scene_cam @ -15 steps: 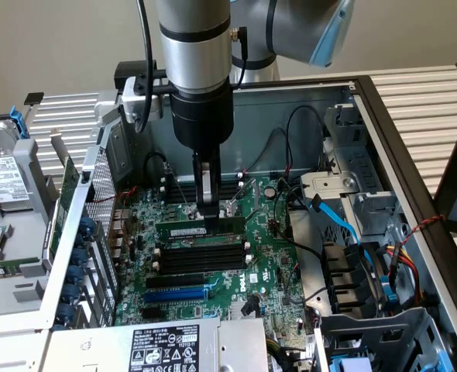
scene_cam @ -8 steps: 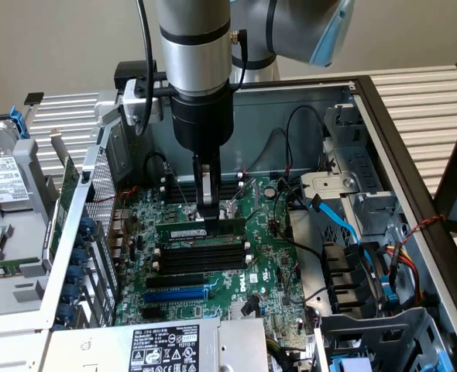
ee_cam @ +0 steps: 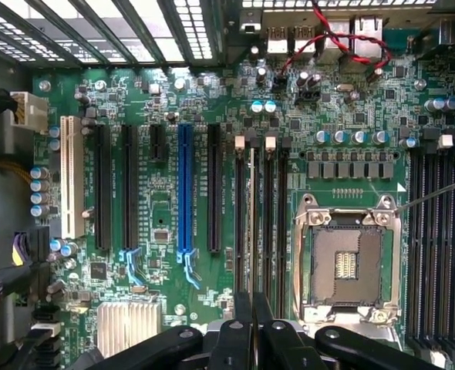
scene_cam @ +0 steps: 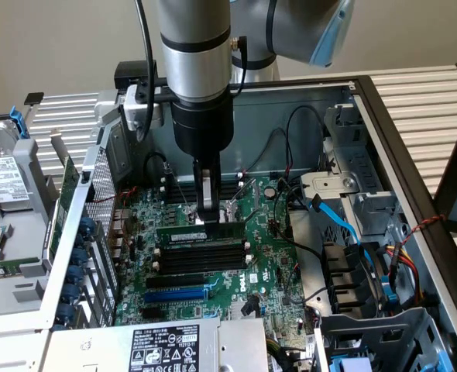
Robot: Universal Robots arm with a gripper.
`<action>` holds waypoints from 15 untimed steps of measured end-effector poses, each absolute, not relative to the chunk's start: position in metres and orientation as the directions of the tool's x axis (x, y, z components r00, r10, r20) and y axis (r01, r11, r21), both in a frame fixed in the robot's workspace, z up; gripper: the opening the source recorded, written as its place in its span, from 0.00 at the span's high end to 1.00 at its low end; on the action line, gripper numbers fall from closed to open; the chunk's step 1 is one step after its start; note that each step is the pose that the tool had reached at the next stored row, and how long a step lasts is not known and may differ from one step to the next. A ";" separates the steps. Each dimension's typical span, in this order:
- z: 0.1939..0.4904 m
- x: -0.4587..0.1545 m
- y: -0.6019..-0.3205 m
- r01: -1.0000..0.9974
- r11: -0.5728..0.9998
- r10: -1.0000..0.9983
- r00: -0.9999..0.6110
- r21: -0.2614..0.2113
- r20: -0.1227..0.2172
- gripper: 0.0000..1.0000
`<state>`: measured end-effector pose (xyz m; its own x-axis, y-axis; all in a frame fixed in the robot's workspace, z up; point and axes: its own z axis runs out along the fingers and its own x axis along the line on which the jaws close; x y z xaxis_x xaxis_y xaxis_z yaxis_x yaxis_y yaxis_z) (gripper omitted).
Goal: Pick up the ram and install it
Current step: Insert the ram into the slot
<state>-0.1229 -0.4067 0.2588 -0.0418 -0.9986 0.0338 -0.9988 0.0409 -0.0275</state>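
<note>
The pincer (scene_cam: 207, 218) reaches straight down into the open computer case (scene_cam: 383, 132) and is clenched on the ram (scene_cam: 201, 233). Its two narrow fingers pinch the stick's upper edge near the middle of its length. The ram stands on edge at the bank of black memory slots (scene_cam: 203, 257), parallel to them, on the side away from the blue expansion slot (scene_cam: 178, 294) as the exterior view has it.

The exterior view shows the ram side-on, with its green face and white label strip under the arm's silver and black wrist. The wrist view looks down along the pincer (ee_cam: 251, 299) and gives the ram (ee_cam: 251, 216) edge-on, a thin pale line running among the slots. It also takes in the CPU socket (ee_cam: 347, 262), a second bank of slots (ee_cam: 436, 239) and the blue expansion slot (ee_cam: 185, 189).

The ram's lower edge is lost against the slots, so how deep it sits, and in which slot, cannot be told. The fingers cover part of its top edge.
</note>
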 end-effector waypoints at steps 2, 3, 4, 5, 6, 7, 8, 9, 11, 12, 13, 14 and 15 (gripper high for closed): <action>0.258 -0.123 -0.407 -0.999 0.041 -0.999 -0.042 -0.027 0.034 0.87; 0.258 -0.123 -0.407 -0.999 0.041 -0.999 -0.042 -0.026 0.034 0.87; 0.257 -0.123 -0.408 -0.999 0.041 -0.999 -0.042 -0.026 0.035 0.87; 0.257 -0.123 -0.408 -0.999 0.041 -0.999 -0.042 -0.026 0.035 0.87; 0.256 -0.123 -0.409 -0.999 0.041 -0.999 -0.042 -0.025 0.035 0.87; 0.256 -0.123 -0.409 -0.999 0.041 -0.998 -0.042 -0.025 0.036 0.87; 0.255 -0.123 -0.409 -0.999 0.041 -0.998 -0.042 -0.025 0.037 0.87; 0.253 -0.123 -0.409 -0.999 0.041 -0.998 -0.042 -0.025 0.037 0.87; 0.251 -0.123 -0.409 -0.999 0.041 -0.998 -0.042 -0.025 0.038 0.87; 0.250 -0.123 -0.409 -0.999 0.041 -0.998 -0.042 -0.025 0.039 0.87; 0.249 -0.123 -0.409 -0.999 0.041 -0.998 -0.042 -0.025 0.039 0.87; 0.248 -0.123 -0.409 -0.999 0.041 -0.998 -0.042 -0.024 0.040 0.87; 0.247 -0.123 -0.409 -0.999 0.041 -0.998 -0.042 -0.024 0.041 0.87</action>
